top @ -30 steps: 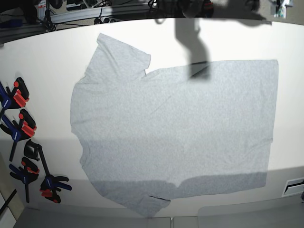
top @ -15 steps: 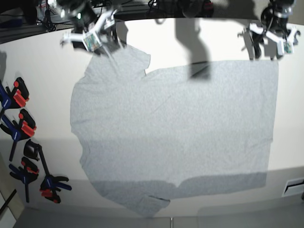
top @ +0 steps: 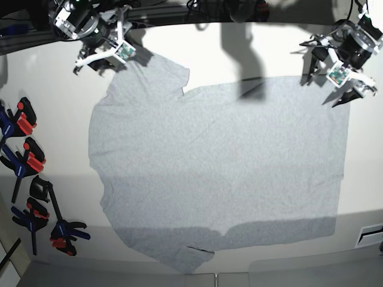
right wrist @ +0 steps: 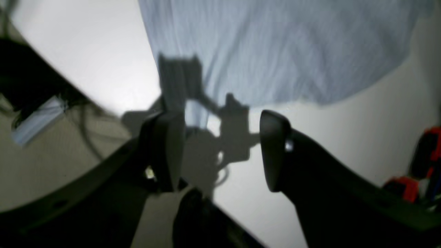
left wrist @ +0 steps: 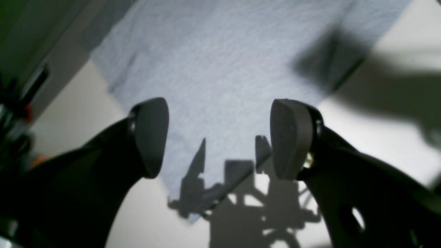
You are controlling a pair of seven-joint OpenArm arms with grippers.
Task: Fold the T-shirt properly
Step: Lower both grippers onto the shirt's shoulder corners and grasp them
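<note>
The light grey T-shirt (top: 221,161) lies spread flat on the white table (top: 54,107), sleeves toward the left and hem toward the right; no lettering shows. My left gripper (top: 324,84) hovers open over the far hem corner at the upper right. In the left wrist view that corner of the T-shirt (left wrist: 224,69) lies between the spread fingers of the left gripper (left wrist: 220,137), which hold nothing. My right gripper (top: 100,63) stands open at the far sleeve, upper left. In the right wrist view the T-shirt sleeve (right wrist: 275,51) lies just beyond the right gripper (right wrist: 220,151), which is empty.
Several black clamps with red and blue handles (top: 27,161) lie along the table's left edge, and some show in the right wrist view (right wrist: 423,162). Cables and gear (top: 119,9) run behind the far edge. A slotted panel (top: 370,234) sits at the lower right.
Both arms came into view from the far side within the last second. The right gripper then shifted left off the sleeve, and the left gripper moved toward the hem corner. The T-shirt has not moved.
</note>
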